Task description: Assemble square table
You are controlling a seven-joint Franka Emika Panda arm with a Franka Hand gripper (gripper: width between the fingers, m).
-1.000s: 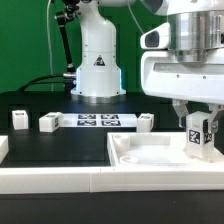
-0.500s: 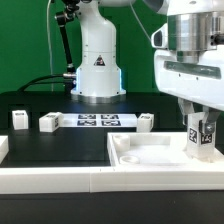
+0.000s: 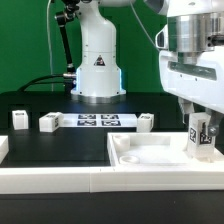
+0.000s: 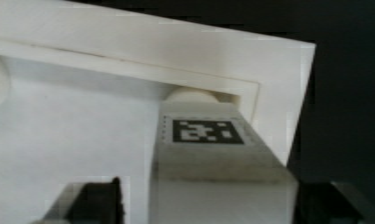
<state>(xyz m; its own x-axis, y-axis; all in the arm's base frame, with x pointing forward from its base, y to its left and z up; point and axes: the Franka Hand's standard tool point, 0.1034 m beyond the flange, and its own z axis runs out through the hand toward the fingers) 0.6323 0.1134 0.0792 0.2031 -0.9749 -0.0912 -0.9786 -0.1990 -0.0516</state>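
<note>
One leg post (image 3: 200,138) stands upright in a corner of the square tabletop (image 3: 150,152), at about 4 o'clock in the exterior view. The gripper (image 3: 201,128) straddles it with its jaws seemingly spread. In the wrist view a sliver of white shows between one finger (image 4: 99,203) and the post.

By my reckoning the task is about a quarter done. Three legs lie unfitted: a loose leg toward 9 o'clock, a second leg (image 3: 48,122) beside it, and a third leg (image 3: 146,121) beyond the marker board (image 3: 98,120).

Only the exterior view shows these. Only the wrist view shows the post's foot against the corner rim (image 4: 202,72). Whether it is fully seated, I cannot tell.
</note>
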